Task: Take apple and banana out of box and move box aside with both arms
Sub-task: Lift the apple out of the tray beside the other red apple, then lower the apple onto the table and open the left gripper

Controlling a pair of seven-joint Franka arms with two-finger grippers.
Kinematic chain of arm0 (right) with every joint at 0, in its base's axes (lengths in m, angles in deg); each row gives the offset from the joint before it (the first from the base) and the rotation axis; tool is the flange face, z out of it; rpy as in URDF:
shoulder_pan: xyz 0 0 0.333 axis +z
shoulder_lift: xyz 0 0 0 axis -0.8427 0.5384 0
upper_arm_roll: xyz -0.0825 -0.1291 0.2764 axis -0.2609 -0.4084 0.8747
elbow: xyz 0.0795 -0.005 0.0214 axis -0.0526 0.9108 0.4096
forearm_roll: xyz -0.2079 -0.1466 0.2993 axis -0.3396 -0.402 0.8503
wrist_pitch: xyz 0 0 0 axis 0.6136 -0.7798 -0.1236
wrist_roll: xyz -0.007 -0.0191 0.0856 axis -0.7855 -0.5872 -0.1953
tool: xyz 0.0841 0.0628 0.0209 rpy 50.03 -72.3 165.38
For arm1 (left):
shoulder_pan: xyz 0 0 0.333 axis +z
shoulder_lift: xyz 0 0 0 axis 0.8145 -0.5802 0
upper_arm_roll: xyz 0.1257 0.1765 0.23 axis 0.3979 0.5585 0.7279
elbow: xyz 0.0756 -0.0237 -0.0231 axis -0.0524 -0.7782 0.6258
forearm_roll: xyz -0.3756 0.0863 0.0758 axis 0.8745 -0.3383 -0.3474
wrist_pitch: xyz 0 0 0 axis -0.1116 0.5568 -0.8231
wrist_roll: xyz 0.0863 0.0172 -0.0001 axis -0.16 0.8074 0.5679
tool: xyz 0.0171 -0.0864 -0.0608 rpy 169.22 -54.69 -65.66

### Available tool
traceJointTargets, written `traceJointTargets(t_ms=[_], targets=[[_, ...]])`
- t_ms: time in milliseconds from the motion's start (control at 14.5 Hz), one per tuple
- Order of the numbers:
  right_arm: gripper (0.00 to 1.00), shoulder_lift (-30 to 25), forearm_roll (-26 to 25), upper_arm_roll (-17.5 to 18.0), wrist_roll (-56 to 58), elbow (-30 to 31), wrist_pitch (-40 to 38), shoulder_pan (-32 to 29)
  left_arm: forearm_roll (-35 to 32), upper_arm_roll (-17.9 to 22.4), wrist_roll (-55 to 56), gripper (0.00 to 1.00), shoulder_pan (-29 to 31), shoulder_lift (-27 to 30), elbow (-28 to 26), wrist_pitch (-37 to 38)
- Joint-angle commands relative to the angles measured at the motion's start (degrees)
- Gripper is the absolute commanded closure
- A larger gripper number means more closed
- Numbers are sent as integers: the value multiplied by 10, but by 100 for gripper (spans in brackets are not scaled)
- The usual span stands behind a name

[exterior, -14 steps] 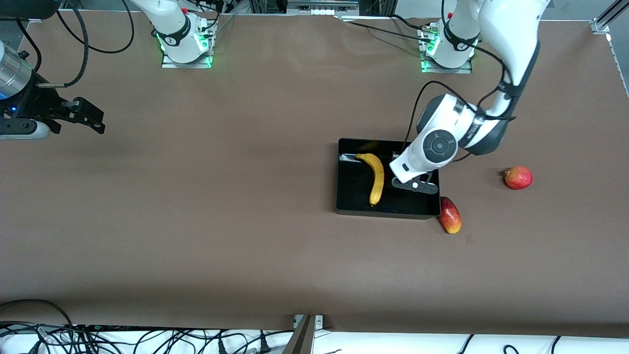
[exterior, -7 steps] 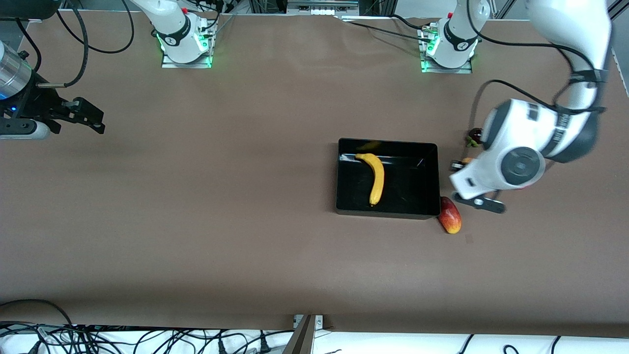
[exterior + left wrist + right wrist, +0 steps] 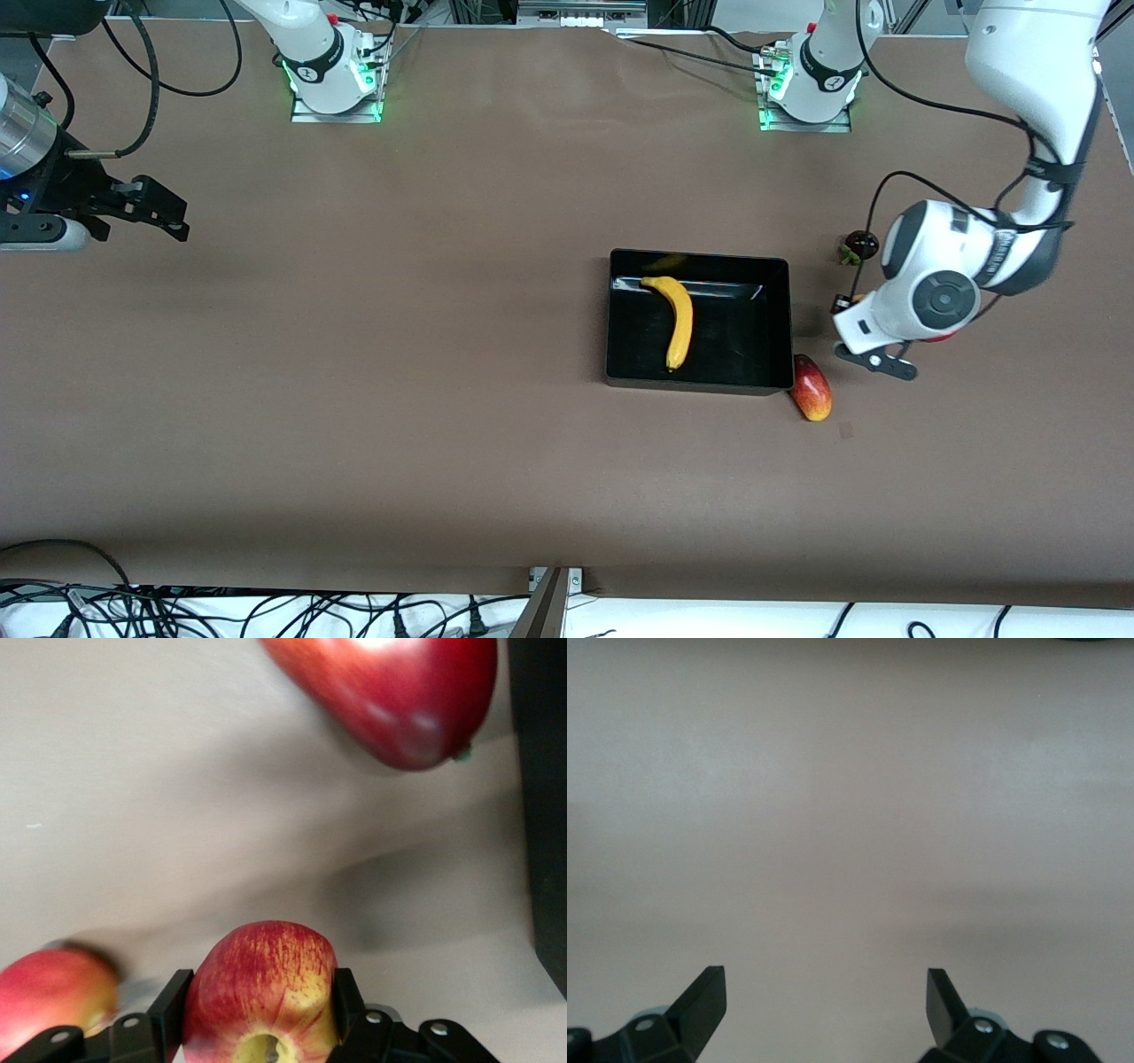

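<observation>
Banana (image 3: 679, 321) lies in black box (image 3: 700, 383); red-yellow fruit (image 3: 811, 387) touches box corner, dark fruit (image 3: 859, 243) near L arm. L gripper (image 3: 260, 1028) clamps apple (image 3: 262, 992) over table; R gripper (image 3: 826, 997) waits, fingers wide, nothing held.

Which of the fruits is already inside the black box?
The yellow banana: it alone lies in the box. The red-yellow fruit and dark fruit sit on the table outside it.

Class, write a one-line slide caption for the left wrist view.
Left gripper clamps a red-yellow apple above the table; another red fruit lies beside the black box.
</observation>
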Motion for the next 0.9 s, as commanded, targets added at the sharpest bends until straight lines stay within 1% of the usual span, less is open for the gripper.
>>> traceJointTargets(t_ms=[0,69,138,207,276,415,484,553,691,829], targets=[[0,4,12,3,-1,-11,-3,-7,-12,-9,-6,83,15,24,-53,-51],[0,4,12,4,-1,-11,-3,-7,-12,-9,-6,83,16,21,-59,-62],[0,4,12,3,-1,-11,-3,-7,-12,-9,-6,77,16,18,-59,-65],[0,4,12,3,-1,-11,-3,-7,-12,-9,-5,36,16,18,-58,-64],[0,4,12,4,-1,-11,-3,-7,-12,-9,-5,0,16,19,-55,-61],[0,4,12,4,-1,-11,-3,-7,-12,-10,-5,0,16,28,-47,-54],[0,4,12,3,-1,-11,-3,-7,-9,-13,-5,0,15,37,-34,-29],[0,4,12,3,-1,-11,-3,-7,-5,-23,-5,0,15,45,-7,16],[0,4,12,3,-1,-11,-3,-7,10,-53,-4,0,15,50,66,122],[0,4,12,4,-1,-11,-3,-7,69,-67,0,0,5,46,138,201]])
